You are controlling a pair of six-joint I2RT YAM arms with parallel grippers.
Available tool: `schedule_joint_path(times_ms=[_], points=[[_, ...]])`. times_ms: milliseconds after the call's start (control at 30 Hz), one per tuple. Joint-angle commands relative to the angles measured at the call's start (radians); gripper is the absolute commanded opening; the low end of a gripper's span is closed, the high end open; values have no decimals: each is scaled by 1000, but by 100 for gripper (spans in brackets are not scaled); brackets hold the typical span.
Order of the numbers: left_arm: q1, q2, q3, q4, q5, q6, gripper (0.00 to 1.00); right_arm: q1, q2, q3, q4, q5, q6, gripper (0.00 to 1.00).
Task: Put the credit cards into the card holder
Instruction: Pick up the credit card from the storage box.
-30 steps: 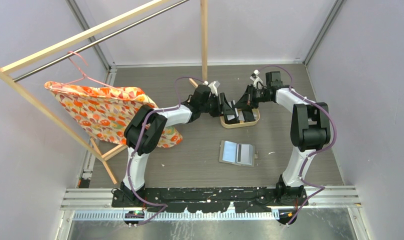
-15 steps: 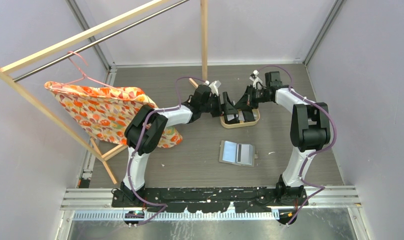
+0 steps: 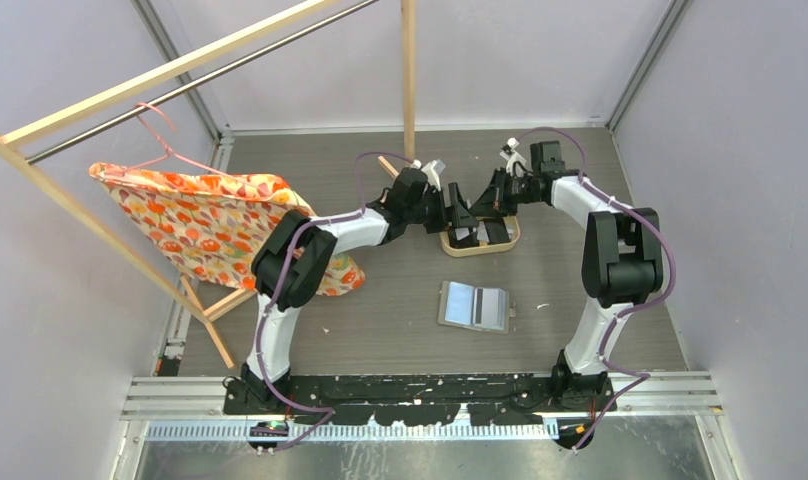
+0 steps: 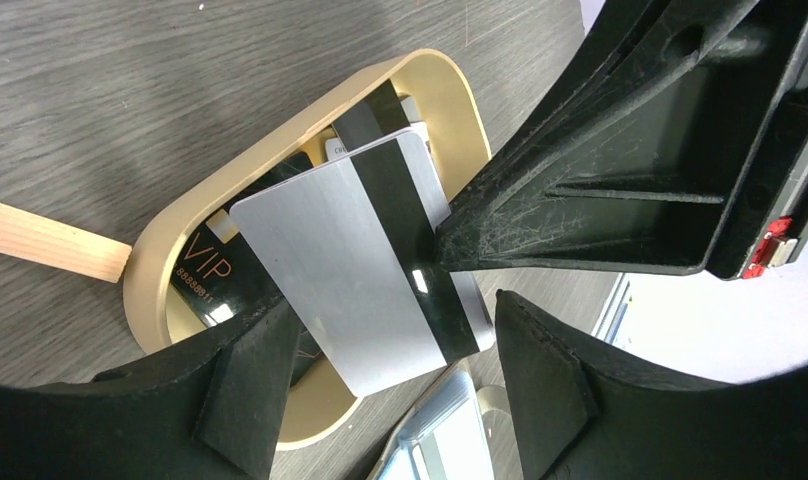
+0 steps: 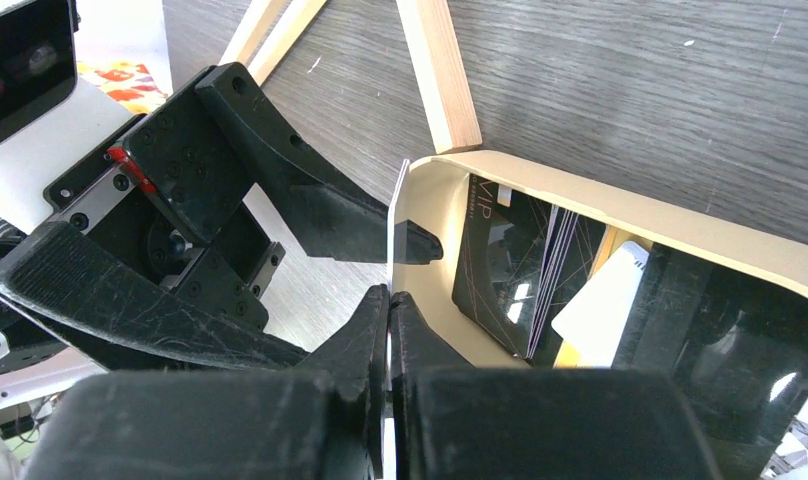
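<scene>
- Against the view from a second ago, the left arm has been shifted slightly further toward the oval wooden tray (image 4: 450,90), and the left gripper (image 4: 390,335) is seen closer to the right gripper (image 5: 390,300). The right arm, the tray and the card holder (image 3: 473,306) are found where they were.
- A silver card (image 4: 330,260) with a black magnetic stripe along one long side is held tilted above the near end of the tray. It is clamped at its striped edge by the right gripper, whose fingers are pressed together on it. From the right wrist it is seen edge-on as a thin white line.
- The fingers of the left gripper are spread apart, one on each side of the silver card; whether either touches it cannot be told.
- Inside the tray a black VIP card (image 4: 205,265) with gold lettering is seen leaning against the wall, a white card (image 5: 600,300) beside it, and a few more cards between them shown edge-on.
- The card holder is laid open and flat on the table (image 3: 380,300), well apart from the tray, nearer the arm bases, with pale lining and dark slots exposed.
- Counted: two grippers, one tray, one card holder, one card held. The cards in the tray cannot be counted exactly.
</scene>
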Motion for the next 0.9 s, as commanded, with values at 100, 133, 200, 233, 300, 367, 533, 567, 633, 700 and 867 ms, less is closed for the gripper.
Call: schedule_joint_path(times_ms=[100, 133, 200, 233, 300, 367, 533, 567, 633, 700, 867], points=[[-9, 11, 54, -4, 1, 4, 71, 19, -57, 0, 32, 8, 11, 6], [-9, 12, 55, -6, 2, 4, 71, 21, -57, -1, 32, 9, 11, 6], [-9, 14, 60, -11, 2, 4, 71, 23, -57, 0, 32, 10, 8, 7], [-9, 16, 61, -14, -1, 4, 71, 24, -57, -1, 31, 11, 7, 7], [-9, 18, 60, -14, 0, 4, 68, 25, -59, 1, 27, 12, 2, 8], [-9, 19, 57, -11, 1, 3, 64, 25, -62, 1, 24, 14, -5, 10], [-4, 17, 37, 30, 23, -3, 54, 24, -61, 7, 12, 7, -11, 19], [-2, 16, 30, 42, 27, -3, 52, 23, -61, 8, 10, 3, -11, 20], [1, 11, 16, 64, 36, -1, 51, 21, -63, 10, 8, -6, -12, 25], [4, 6, 3, 84, 43, 7, 50, 19, -65, 10, 8, -17, -13, 28], [7, -5, -19, 106, 66, 33, 50, -14, -74, 17, -5, -59, -29, 36]])
